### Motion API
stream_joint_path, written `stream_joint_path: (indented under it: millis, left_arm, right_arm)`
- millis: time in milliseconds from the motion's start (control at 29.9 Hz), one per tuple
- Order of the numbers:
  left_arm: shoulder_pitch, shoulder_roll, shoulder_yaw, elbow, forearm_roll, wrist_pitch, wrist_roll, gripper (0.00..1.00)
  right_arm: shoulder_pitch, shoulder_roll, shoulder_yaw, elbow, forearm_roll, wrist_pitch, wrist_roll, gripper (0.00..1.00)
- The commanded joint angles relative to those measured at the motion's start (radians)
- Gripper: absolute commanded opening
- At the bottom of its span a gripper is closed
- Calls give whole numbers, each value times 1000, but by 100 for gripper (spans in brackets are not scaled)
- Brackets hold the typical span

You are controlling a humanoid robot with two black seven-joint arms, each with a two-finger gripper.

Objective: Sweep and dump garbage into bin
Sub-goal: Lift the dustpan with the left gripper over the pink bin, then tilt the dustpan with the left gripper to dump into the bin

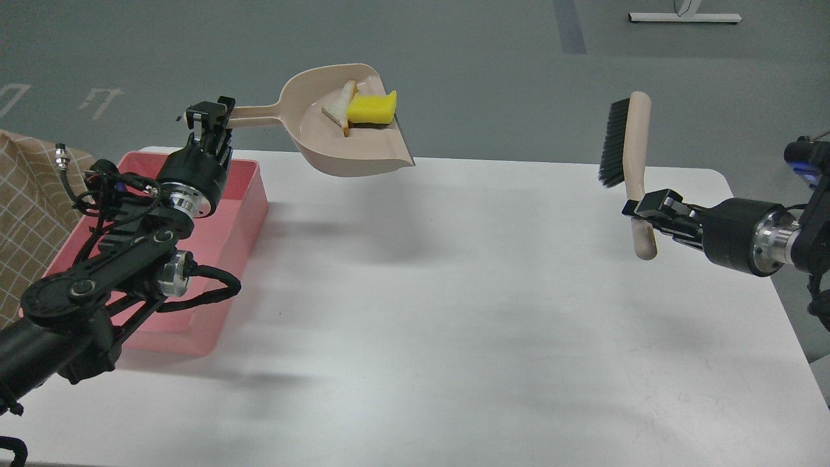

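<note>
The left tool clamps the long handle of a beige dustpan, held aloft above the white worktop. In its scoop lie the bread slice and the yellow sponge piece, touching. The pink bin sits at the worktop's left edge, below the left arm. The right tool grips a beige brush, bristles upright.
</note>
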Motion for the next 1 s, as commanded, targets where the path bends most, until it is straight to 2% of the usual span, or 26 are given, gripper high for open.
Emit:
stream_joint_path:
  millis: [0,468,969]
  left_arm:
    - [5,33,-3,-8,0,-22,-2,0]
    - [33,157,-8,-21,-2,-91,-26,0]
    - [149,266,-161,-21,-5,-214,-32,0]
  right_arm:
    - [0,2,0,-8,0,0,0,0]
    - [-2,1,-2,-13,0,0,0,0]
    - [-14,4,-3,-13,0,0,0,0]
